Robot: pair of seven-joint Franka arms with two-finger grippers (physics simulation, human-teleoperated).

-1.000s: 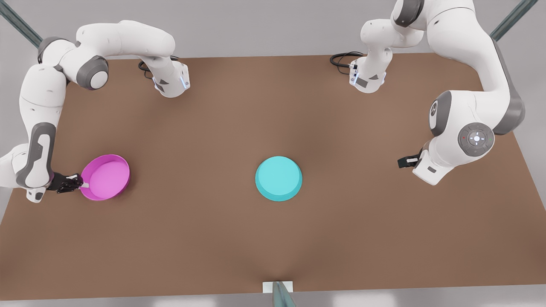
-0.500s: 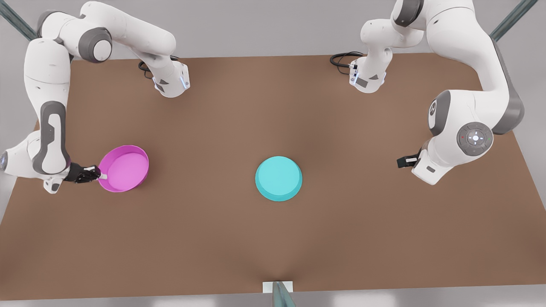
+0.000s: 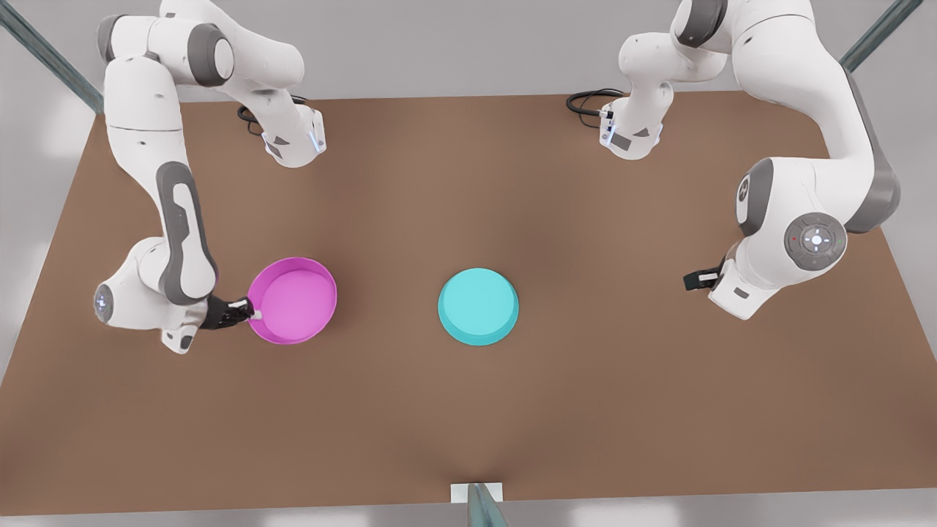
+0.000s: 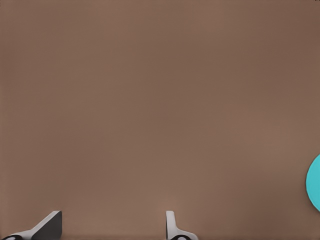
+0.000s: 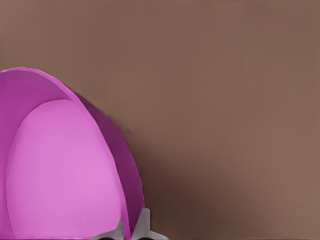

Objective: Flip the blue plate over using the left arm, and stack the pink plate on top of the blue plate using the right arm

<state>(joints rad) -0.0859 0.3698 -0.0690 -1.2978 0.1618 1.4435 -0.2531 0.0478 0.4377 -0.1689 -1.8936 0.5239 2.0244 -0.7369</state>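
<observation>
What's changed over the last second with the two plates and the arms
The right gripper, shut on the pink plate at its rim, has carried it toward the front view's right, closer to the blue plate; that arm's elbow swung along too. The blue plate stayed where it was, base up on the table. The left gripper waits open at the front view's right, barely shifted.

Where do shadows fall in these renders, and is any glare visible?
Front view: soft lighting, faint shadows under the pink plate and the blue plate, soft glare on the grey floor. Right wrist view: darker shade on the table beside the pink plate's rim. Left wrist view: evenly lit.
</observation>
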